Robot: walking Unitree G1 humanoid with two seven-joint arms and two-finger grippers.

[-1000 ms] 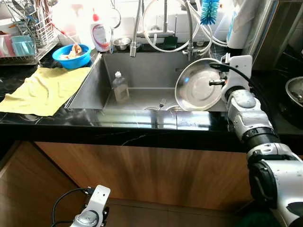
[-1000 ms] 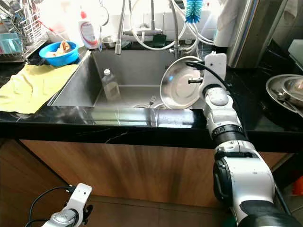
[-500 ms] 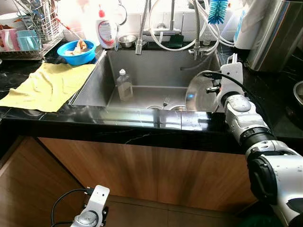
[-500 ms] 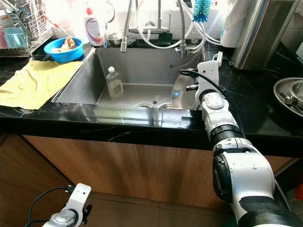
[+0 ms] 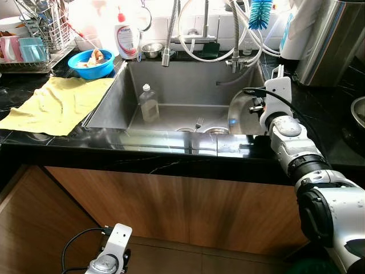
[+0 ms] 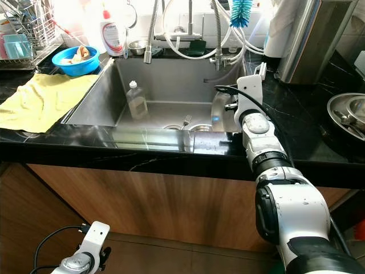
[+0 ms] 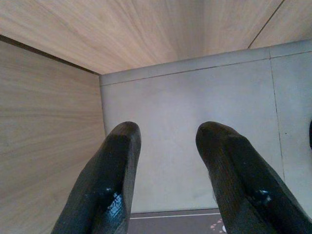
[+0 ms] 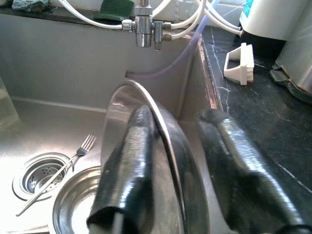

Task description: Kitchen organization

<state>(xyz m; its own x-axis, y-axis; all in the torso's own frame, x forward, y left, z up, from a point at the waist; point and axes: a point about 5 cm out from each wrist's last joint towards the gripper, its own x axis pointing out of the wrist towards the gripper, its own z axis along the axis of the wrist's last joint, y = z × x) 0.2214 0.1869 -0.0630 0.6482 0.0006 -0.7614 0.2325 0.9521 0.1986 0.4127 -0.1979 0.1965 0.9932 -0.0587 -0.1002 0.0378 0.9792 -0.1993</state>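
Plate [image 8: 161, 161] stood on edge at the right side of the sink [image 5: 171, 85], its rim between the right hand's [image 8: 187, 175] fingers. It should go down slowly, clear of the bowl [image 8: 78, 214] and fork [image 8: 63, 165]. Left hand [image 7: 168, 180] hung open by the floor.

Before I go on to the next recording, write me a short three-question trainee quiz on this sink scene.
1. True or false: the right hand has its fingers either side of the steel plate rim, over the sink.
2. What lies on the sink floor beside the drain? A) a fork B) a sponge C) a cup
3. Fill in: the yellow cloth lies on the counter to the robot's ____ of the sink.

Key: 1 true. 2 A, the fork. 3 left.
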